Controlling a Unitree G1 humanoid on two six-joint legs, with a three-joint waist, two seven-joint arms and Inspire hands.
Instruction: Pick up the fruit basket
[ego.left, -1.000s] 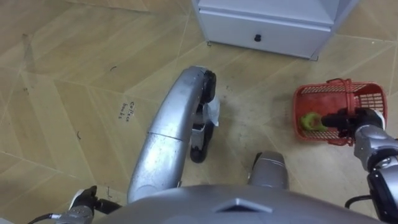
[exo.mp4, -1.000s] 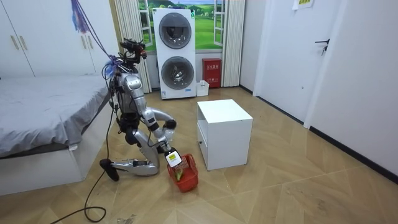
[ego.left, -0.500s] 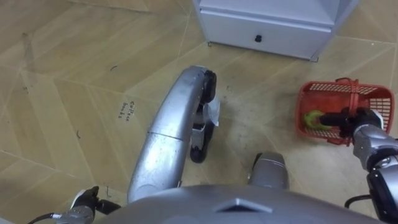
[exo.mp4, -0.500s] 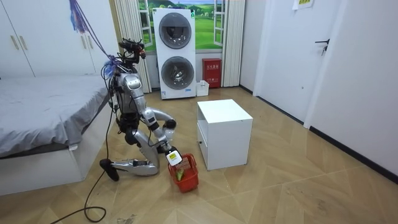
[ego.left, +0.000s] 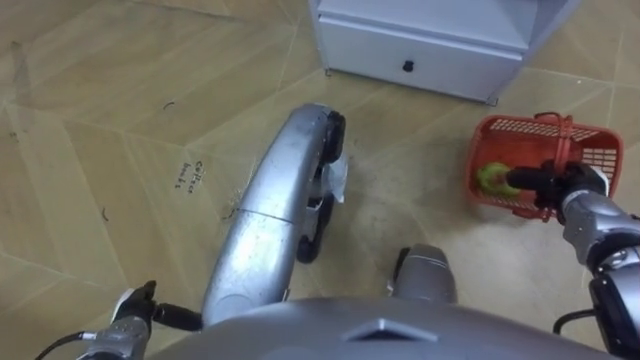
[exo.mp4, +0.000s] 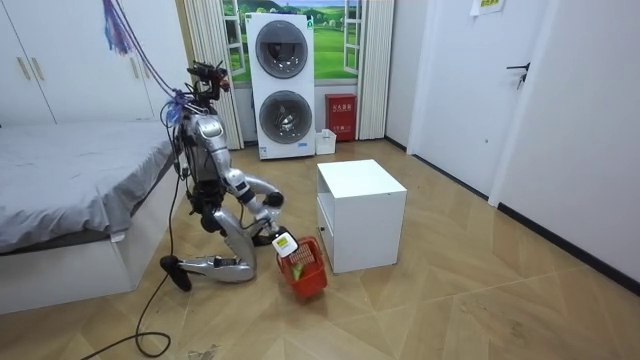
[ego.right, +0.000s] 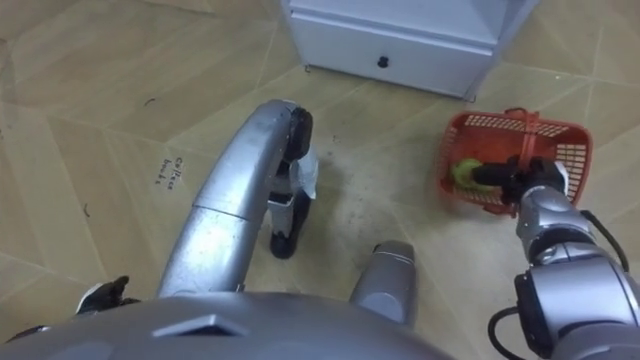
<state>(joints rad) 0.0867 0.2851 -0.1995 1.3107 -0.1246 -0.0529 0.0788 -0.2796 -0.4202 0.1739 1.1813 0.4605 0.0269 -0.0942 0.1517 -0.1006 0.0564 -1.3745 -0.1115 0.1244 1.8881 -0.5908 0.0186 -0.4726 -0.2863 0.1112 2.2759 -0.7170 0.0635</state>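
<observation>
Your right hand (ego.left: 572, 188), at 3 o'clock, has its fingers curled round the handle of the red fruit basket (ego.left: 520, 130). In the last second the basket has risen and tipped toward the white cabinet (ego.left: 430, 50), so the lift looks begun. Your left hand (ego.left: 130, 322) idles at 7 o'clock.

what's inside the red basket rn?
One green fruit at the red basket's left end. The right hand, fingers curled round the handle, covers the middle, so anything beneath it is hidden.
</observation>
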